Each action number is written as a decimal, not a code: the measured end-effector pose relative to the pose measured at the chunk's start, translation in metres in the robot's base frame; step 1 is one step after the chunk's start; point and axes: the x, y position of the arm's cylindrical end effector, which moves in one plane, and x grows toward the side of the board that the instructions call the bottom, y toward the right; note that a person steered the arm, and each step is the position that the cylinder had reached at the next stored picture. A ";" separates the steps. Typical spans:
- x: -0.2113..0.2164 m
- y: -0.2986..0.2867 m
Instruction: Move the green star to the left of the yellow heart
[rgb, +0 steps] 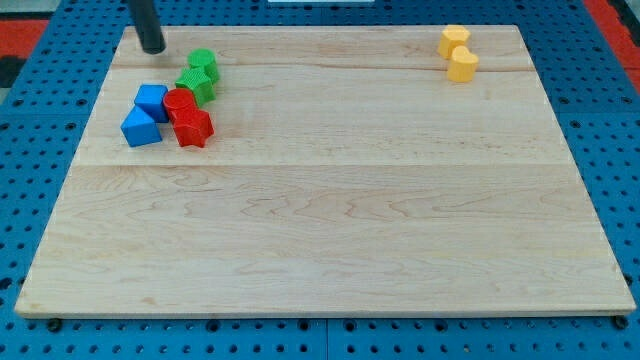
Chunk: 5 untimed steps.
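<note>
Two green blocks touch near the view's top left. The upper one (203, 65) looks like a green cylinder; the lower one (195, 86) looks like the green star. Two yellow blocks touch near the view's top right. The lower one (463, 65) looks like the yellow heart; the upper one (453, 40) looks like a hexagon. My tip (152, 48) rests on the board at the top left, about a block's width to the left of the green cylinder and not touching it.
A red cylinder (180, 103) and a red star (193, 129) sit just below the green blocks. A blue cube (152, 100) and a blue triangle (141, 128) lie to their left. The wooden board (330, 220) lies on a blue pegboard.
</note>
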 end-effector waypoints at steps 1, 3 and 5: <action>0.049 -0.004; 0.075 0.078; 0.051 0.112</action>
